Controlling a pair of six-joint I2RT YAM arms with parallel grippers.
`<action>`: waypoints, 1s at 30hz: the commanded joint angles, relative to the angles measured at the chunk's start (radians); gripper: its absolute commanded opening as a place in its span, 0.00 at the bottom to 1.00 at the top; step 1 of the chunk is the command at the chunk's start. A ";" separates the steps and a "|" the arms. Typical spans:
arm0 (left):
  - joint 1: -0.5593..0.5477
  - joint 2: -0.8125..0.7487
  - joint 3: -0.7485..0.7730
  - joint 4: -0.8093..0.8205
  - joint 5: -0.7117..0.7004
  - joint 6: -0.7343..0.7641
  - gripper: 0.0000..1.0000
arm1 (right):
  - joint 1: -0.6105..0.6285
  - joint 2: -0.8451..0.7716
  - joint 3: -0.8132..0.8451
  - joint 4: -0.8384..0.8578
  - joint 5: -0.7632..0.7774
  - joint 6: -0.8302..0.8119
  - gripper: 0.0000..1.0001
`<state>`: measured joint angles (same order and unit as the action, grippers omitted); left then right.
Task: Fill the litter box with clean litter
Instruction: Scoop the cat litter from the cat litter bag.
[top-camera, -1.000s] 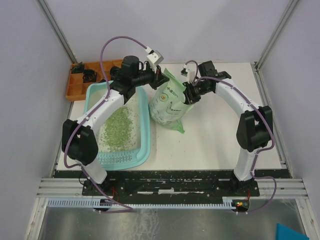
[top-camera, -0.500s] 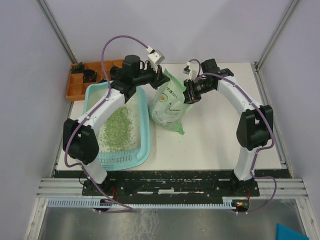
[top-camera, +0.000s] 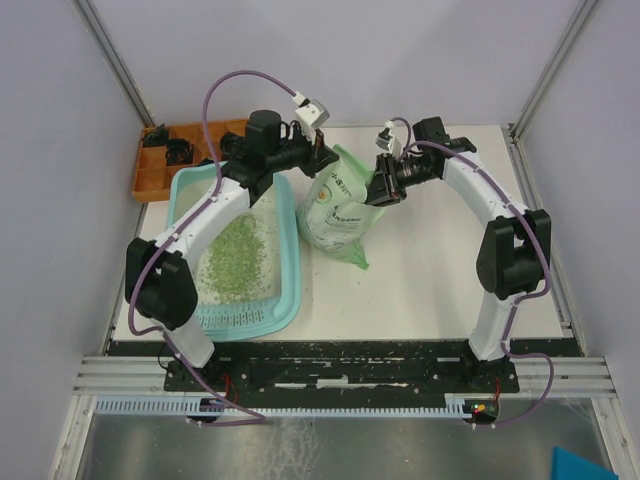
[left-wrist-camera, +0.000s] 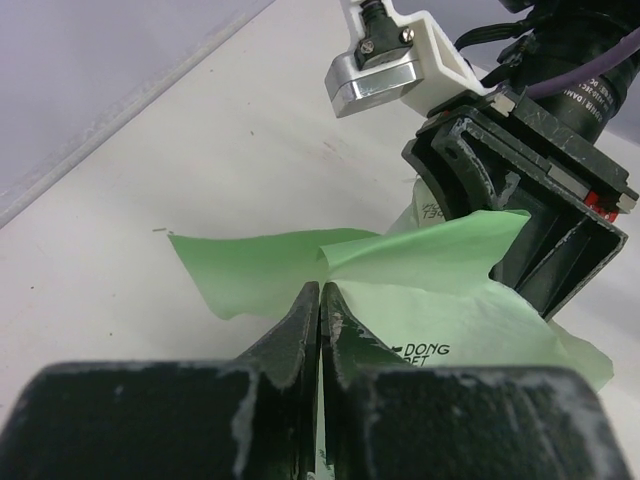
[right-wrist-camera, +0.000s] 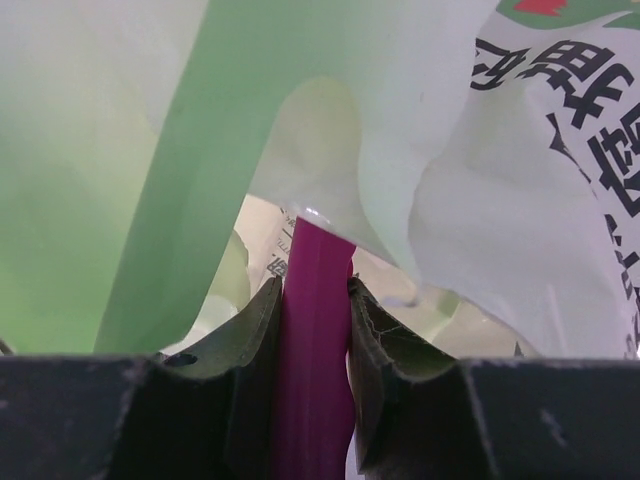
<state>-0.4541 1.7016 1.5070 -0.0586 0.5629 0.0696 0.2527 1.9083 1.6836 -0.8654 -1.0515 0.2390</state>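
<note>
- Litter box (top-camera: 297, 262): on table (top-camera: 440, 270), L side, under L arm; grate strip at near end.
- Litter (top-camera: 236, 256): green granules loose on box floor, mostly mid and near part.
- Bag (top-camera: 338, 212): pale green w/ print, standing just R of box, leaning a bit; can't tell if it touches the rim. Top is open.
- L end effector (left-wrist-camera: 320, 300): fingers pressed tight together, pinching the bag's thin top edge, which is lifted up.
- R end effector (right-wrist-camera: 315, 295): fingers partly closed, clamped on the magenta scoop (right-wrist-camera: 312, 340) handle. Handle runs up into the bag mouth; scoop head hidden by bag film.
- Both end effectors are at the bag top, L on far-L side, R on R side.
- Orange tray (top-camera: 150, 180): far L corner, behind box, small black parts in it.
</note>
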 joint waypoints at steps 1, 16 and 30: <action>-0.014 -0.086 0.056 0.097 -0.019 0.021 0.06 | -0.006 -0.088 0.019 0.057 -0.215 0.045 0.02; -0.012 -0.199 -0.033 0.104 -0.202 0.041 0.38 | -0.068 -0.134 0.006 0.058 -0.224 0.069 0.02; -0.012 -0.277 -0.080 0.100 -0.262 0.057 0.41 | -0.121 -0.143 0.002 -0.121 -0.191 -0.091 0.02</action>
<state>-0.4618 1.4940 1.4326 0.0048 0.3317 0.0830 0.1505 1.8294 1.6730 -0.9215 -1.1629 0.2256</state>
